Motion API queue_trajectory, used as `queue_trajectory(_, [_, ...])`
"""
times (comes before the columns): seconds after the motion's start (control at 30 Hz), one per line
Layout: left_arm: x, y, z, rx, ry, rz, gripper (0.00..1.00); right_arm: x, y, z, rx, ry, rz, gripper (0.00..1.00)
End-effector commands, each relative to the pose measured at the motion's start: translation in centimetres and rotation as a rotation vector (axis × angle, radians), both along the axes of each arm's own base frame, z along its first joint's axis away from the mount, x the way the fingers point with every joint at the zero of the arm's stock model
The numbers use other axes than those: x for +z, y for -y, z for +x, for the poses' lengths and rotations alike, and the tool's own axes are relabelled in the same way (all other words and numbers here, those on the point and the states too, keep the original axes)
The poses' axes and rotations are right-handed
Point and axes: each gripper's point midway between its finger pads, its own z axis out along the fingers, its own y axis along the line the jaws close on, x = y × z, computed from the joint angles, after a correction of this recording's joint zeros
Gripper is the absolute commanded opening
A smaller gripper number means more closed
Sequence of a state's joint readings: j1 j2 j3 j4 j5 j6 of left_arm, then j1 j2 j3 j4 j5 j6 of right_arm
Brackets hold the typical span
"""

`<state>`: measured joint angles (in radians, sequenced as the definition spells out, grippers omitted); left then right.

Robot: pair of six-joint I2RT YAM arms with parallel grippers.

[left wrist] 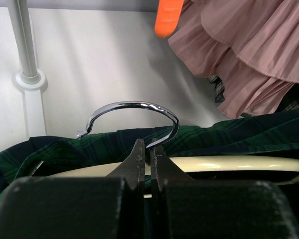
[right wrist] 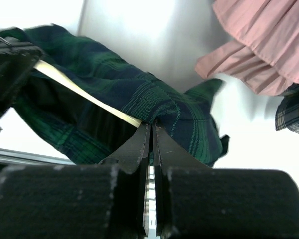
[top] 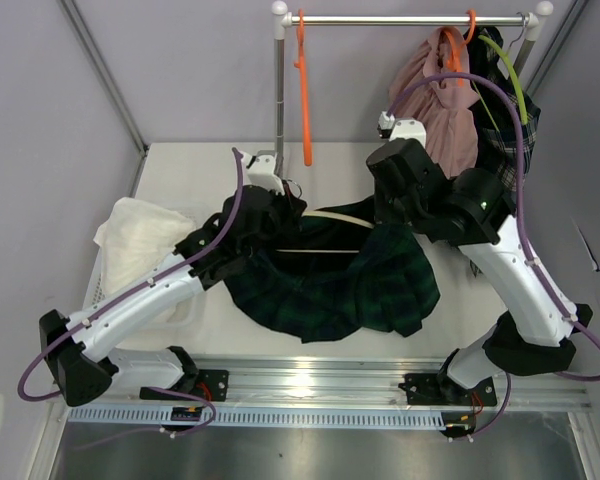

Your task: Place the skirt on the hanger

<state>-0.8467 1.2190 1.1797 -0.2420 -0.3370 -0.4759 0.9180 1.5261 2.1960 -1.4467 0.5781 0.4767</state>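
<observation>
A dark green plaid skirt (top: 335, 285) hangs between both arms over the table. A cream hanger (top: 325, 217) with a chrome hook (left wrist: 134, 112) runs through its waist. My left gripper (left wrist: 149, 149) is shut on the base of the hook, with the cream bar (left wrist: 229, 163) just behind the fingers. My right gripper (right wrist: 152, 128) is shut on the skirt's waistband (right wrist: 159, 107) where the cream bar (right wrist: 84, 94) disappears under the fabric.
A clothes rail (top: 410, 18) stands at the back with an orange hanger (top: 304, 90), a pink skirt (top: 445, 100) and a plaid garment (top: 505, 120). The rail's post (left wrist: 25, 45) is at the left. A white cloth (top: 140, 235) lies in a bin at the left.
</observation>
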Motion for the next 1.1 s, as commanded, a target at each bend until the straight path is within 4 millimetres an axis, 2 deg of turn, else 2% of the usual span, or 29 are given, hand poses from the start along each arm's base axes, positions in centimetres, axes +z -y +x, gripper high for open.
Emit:
queue_trajectory(0.0, [1.4, 1.0, -0.9, -0.06, 0.027, -0.035, 0.0, 3.6, -0.3, 0.8, -0.02, 0.102, 0.106, 0.0])
queue_trajectory(0.1, [3.3, 0.6, -1.1, -0.051, 0.064, -0.035, 0.0, 4.6, -0.2, 1.0, -0.018, 0.117, 0.114, 0.0])
queue_trajectory(0.13, [4.6, 0.4, -1.3, -0.049, 0.084, -0.058, 0.0, 4.7, -0.2, 1.1, -0.019, 0.12, 0.115, 0.0])
queue_trajectory(0.17, [5.3, 0.2, -1.4, -0.047, 0.095, -0.069, 0.0, 4.5, -0.3, 1.1, -0.016, 0.115, 0.106, 0.0])
queue_trajectory(0.23, [8.2, -0.4, -1.8, -0.046, 0.137, -0.098, 0.0, 4.0, -0.3, 1.2, -0.024, 0.107, 0.102, 0.0])
queue_trajectory(0.27, [8.7, -0.6, -1.9, -0.047, 0.141, -0.097, 0.0, 3.1, -0.3, 1.2, -0.022, 0.09, 0.082, 0.0])
queue_trajectory(0.33, [11.1, -0.9, -2.4, -0.054, 0.167, -0.121, 0.0, 2.6, -0.4, 1.3, -0.025, 0.092, 0.094, 0.0])
queue_trajectory(0.43, [12.9, -1.1, -3.0, -0.075, 0.186, -0.148, 0.0, 1.7, 0.1, 1.3, -0.035, 0.078, 0.097, 0.0])
queue_trajectory(0.53, [13.3, -0.6, -3.3, -0.107, 0.187, -0.16, 0.0, 1.4, 0.6, 1.2, -0.04, 0.076, 0.106, 0.0])
queue_trajectory(0.6, [12.9, -0.1, -3.4, -0.135, 0.176, -0.151, 0.0, 1.5, 0.6, 0.8, -0.026, 0.073, 0.12, 0.0])
queue_trajectory(0.7, [12.1, 0.6, -3.1, -0.164, 0.16, -0.148, 0.0, 1.8, -0.3, 0.2, 0.046, 0.086, 0.159, 0.0])
queue_trajectory(0.73, [11.9, 1.2, -3.5, -0.211, 0.148, -0.159, 0.0, 1.5, -0.4, -0.6, 0.089, 0.072, 0.179, 0.01])
queue_trajectory(0.77, [11.9, 1.0, -3.0, -0.208, 0.145, -0.168, 0.0, 1.9, -0.8, -0.7, 0.11, 0.088, 0.205, 0.01])
queue_trajectory(0.9, [13.3, 1.0, -3.2, -0.247, 0.162, -0.183, 0.0, 1.2, -0.7, -1.9, 0.167, 0.082, 0.22, 0.03])
queue_trajectory(1.07, [16.2, 1.1, -3.8, -0.307, 0.207, -0.195, 0.0, 0.7, 0.2, -2.4, 0.156, 0.088, 0.217, 0.09])
